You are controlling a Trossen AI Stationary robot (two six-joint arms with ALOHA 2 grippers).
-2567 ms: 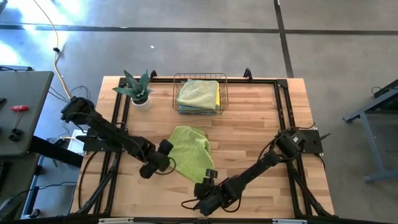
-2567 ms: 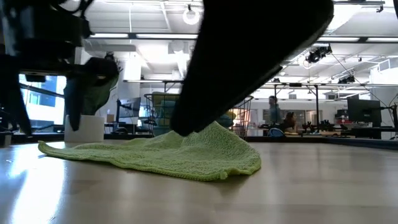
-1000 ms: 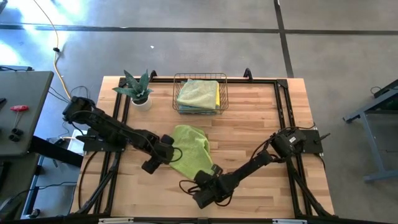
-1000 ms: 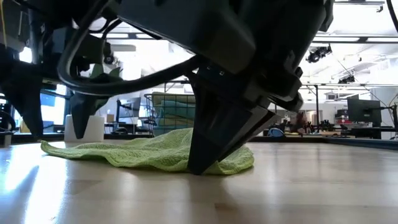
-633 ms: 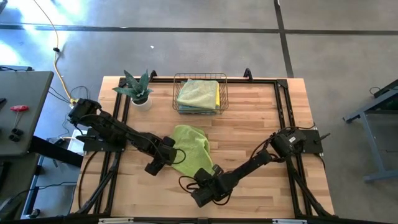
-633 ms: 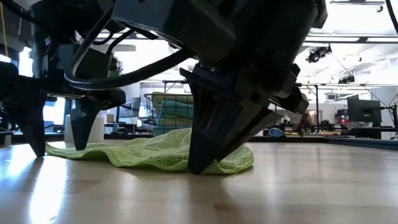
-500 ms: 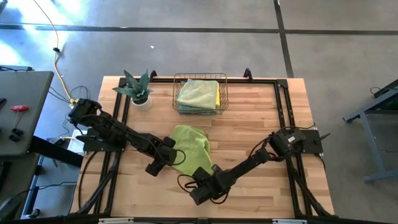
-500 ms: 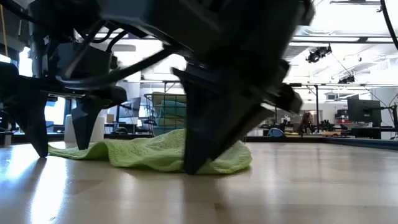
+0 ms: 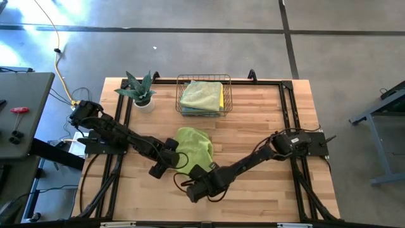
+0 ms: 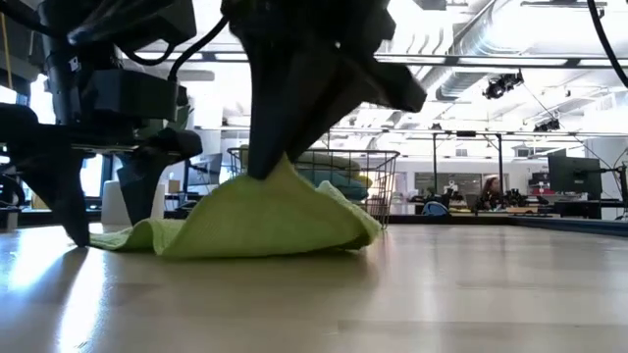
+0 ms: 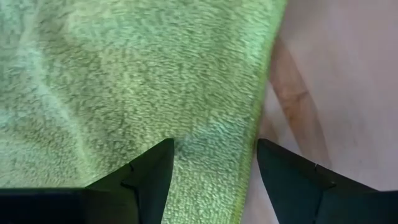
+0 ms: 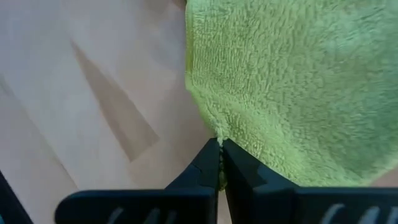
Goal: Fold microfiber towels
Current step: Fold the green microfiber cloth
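Right claw (image 12: pixel 220 163), pinching the lime towel (image 9: pixel 193 144) by its near corner, has just hauled it up and leftward off the worktop (image 9: pixel 259 120), starting the fold, while left claw (image 11: pixel 211 163) waits spread over its left edge.

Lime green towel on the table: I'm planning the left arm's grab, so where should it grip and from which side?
Probably the free edge of the lime green towel lying flat between the open left gripper's fingers, taken from above. The right gripper is shut on the opposite corner, lifting it into a peak.
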